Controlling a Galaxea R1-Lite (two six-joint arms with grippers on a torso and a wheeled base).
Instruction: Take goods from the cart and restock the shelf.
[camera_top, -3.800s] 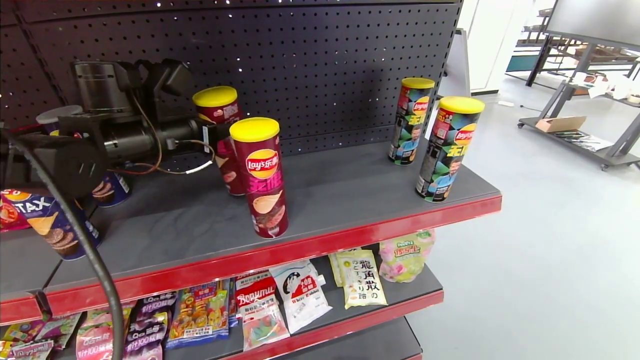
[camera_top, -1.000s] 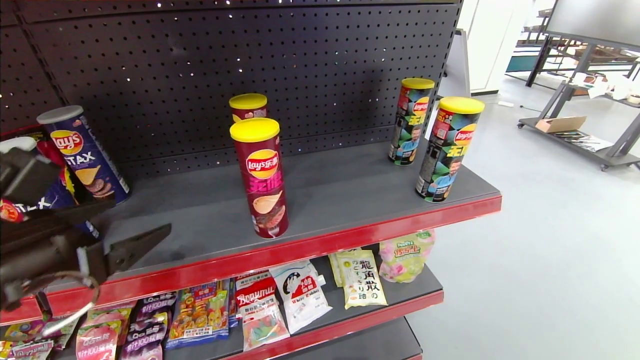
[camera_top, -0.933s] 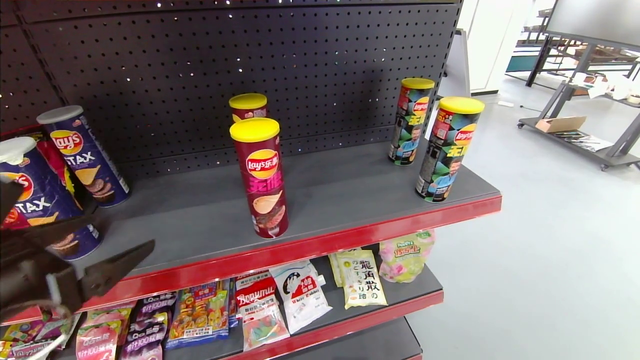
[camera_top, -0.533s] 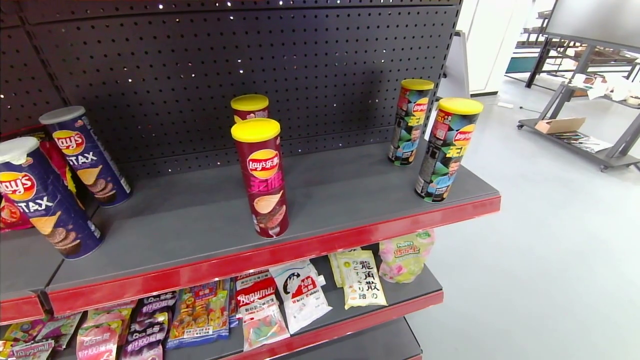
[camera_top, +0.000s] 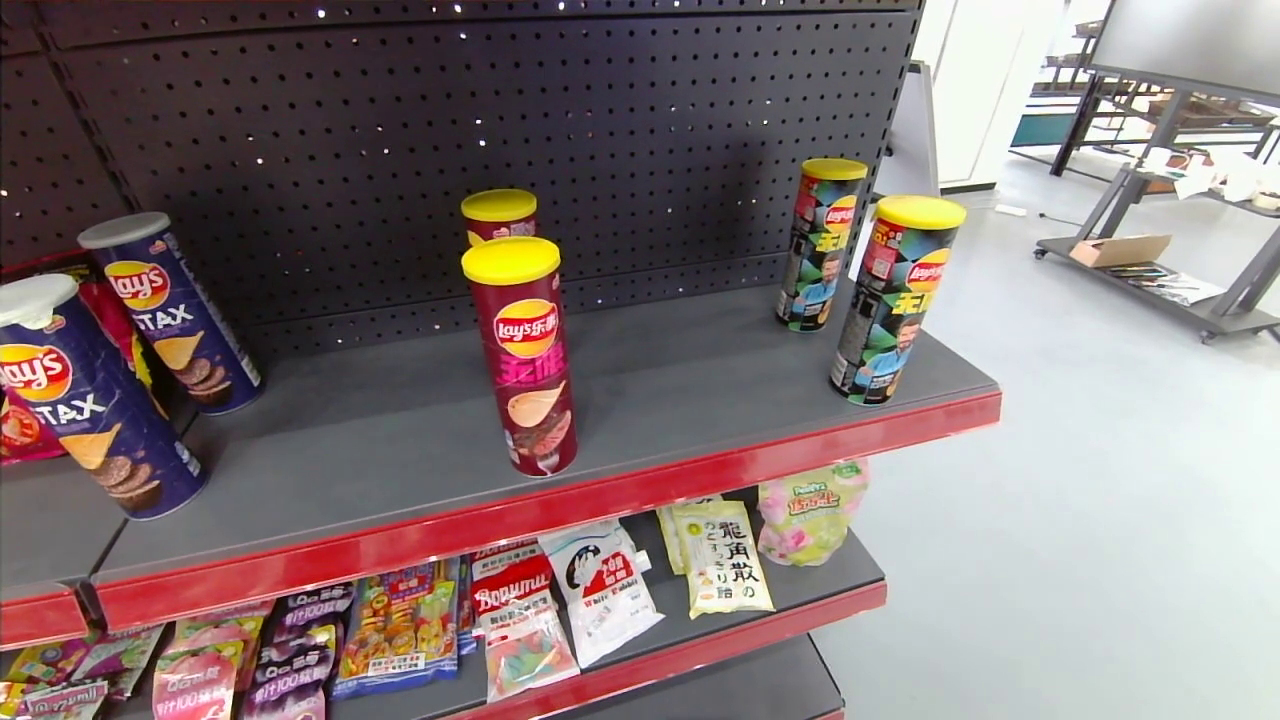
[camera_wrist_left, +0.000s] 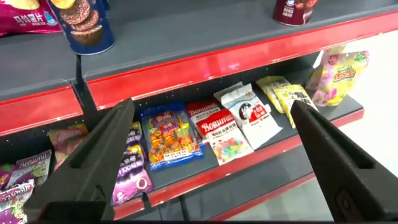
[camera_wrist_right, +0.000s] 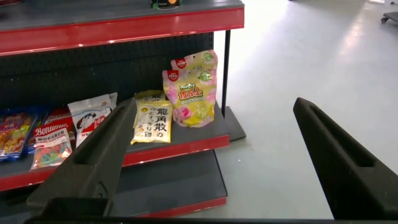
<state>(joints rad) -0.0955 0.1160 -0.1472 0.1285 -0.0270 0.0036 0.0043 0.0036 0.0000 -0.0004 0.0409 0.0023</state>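
I see the grey upper shelf (camera_top: 700, 400) with a red front lip. Mid-shelf, a maroon can (camera_top: 522, 360) stands near the lip, a second maroon can (camera_top: 498, 215) right behind it. At the right end are two dark patterned cans (camera_top: 893, 300), one behind the other. On the left are two blue cans (camera_top: 170, 310), all upright. The lower shelf (camera_top: 700, 650) holds a row of snack bags (camera_top: 600, 590).

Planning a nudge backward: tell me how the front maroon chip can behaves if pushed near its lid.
Tall and narrow, the front maroon chip can would likely tip rather than slide. Round, it would probably roll once down.
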